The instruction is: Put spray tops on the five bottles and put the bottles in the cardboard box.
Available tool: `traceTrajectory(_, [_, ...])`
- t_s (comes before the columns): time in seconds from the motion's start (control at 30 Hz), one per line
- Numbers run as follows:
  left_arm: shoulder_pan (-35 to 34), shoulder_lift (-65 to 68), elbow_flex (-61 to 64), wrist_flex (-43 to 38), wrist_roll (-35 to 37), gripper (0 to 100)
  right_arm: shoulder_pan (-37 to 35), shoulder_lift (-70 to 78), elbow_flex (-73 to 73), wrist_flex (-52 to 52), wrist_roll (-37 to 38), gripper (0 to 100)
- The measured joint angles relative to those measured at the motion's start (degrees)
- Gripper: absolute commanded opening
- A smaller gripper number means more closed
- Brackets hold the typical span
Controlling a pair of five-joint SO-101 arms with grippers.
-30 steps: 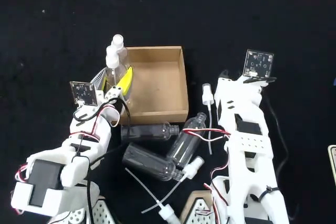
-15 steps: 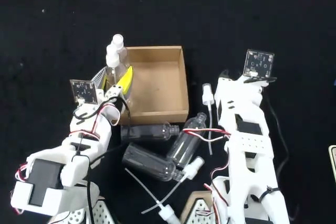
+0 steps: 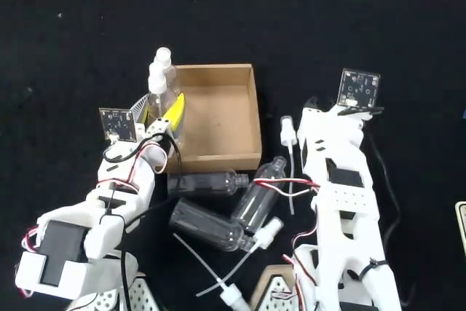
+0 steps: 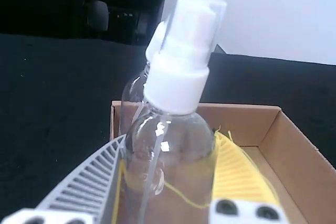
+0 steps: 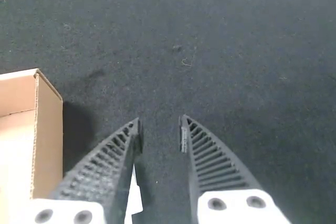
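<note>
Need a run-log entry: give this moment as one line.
left hand shut on capped bottle at left wall of box | right hand open, beside box | three bottles lying on table

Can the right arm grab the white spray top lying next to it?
Probably yes. The right gripper is open and empty, and the spray top lies on the table just beside it, with nothing between them.
</note>
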Motion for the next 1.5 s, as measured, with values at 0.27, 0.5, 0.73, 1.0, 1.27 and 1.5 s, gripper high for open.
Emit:
traceTrajectory(0.27, [0.0,0.0,0.0,0.0,0.0,15,0.0,0.0,0.0,0.0,0.0,10.0])
traceTrajectory(0.5, [0.0,0.0,0.53,0.0,0.0,15,0.0,0.0,0.0,0.0,0.0,10.0])
traceTrajectory(0.73, [-0.09,0.0,0.53,0.0,0.0,15,0.0,0.0,0.0,0.0,0.0,10.0])
traceTrajectory(1.0, [-2.11,0.0,0.53,0.0,0.18,15,0.0,0.0,0.0,0.0,0.0,10.0])
traceTrajectory(1.27, [-2.2,0.0,0.53,0.18,0.18,16,0.0,0.0,0.0,0.0,0.0,10.0])
traceTrajectory(1.5, [-2.37,0.0,0.53,0.18,0.09,28,0.0,0.0,0.0,0.0,0.0,10.0])
